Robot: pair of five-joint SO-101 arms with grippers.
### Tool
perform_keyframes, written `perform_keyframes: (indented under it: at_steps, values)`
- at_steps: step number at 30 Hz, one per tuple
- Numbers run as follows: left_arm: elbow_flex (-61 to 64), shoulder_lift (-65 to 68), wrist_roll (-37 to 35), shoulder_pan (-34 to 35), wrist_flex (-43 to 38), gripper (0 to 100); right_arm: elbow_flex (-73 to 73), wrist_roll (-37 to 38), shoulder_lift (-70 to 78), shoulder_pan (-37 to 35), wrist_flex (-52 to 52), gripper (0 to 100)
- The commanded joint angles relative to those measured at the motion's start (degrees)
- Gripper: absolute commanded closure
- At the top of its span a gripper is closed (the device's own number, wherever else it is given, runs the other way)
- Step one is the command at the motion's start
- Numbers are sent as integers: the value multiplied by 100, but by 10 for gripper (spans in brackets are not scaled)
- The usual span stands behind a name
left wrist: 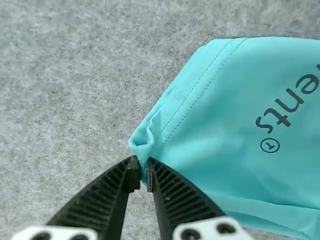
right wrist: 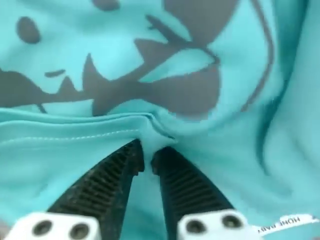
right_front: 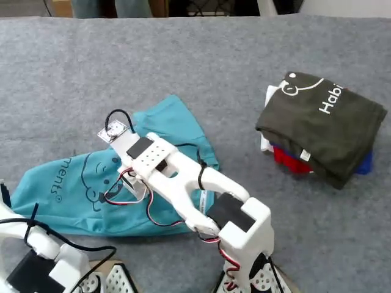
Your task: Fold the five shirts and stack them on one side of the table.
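A teal shirt [right_front: 91, 183] with a dark cartoon print lies partly folded on the grey table, left of centre. My right gripper [right_front: 126, 178] is down on its middle, and the right wrist view has the gripper [right wrist: 148, 156] closing on a raised fold of the teal shirt [right wrist: 150, 75] by the print. My left gripper [left wrist: 141, 172] is shut on the bunched corner of the teal shirt [left wrist: 240, 120] at its left end, close to the table's left edge [right_front: 5, 196]. A stack of folded shirts [right_front: 321, 131], dark olive on top, sits at the right.
Red, blue and white folded shirts show under the olive one [right_front: 290, 160]. Grey table cloth [right_front: 183, 67] stretches open behind the teal shirt and between it and the stack. Both arm bases stand at the front edge [right_front: 244, 268].
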State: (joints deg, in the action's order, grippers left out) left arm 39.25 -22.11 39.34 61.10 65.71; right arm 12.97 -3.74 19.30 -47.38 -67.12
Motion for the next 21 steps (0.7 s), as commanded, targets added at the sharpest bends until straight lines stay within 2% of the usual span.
perform_keyframes:
  at_steps: [1,6,15,21]
  values:
    - [-31,-185,26,-66,-88,971,-391,0,-13,316,-369,974]
    - [-31,-185,26,-66,-88,971,-910,9,-13,703,-1046,973]
    - [-48,-185,35,-66,-88,971,-2141,255,-22,985,-2514,973]
    - [-84,-185,53,-57,-88,971,-2835,396,-110,1530,-3235,972]
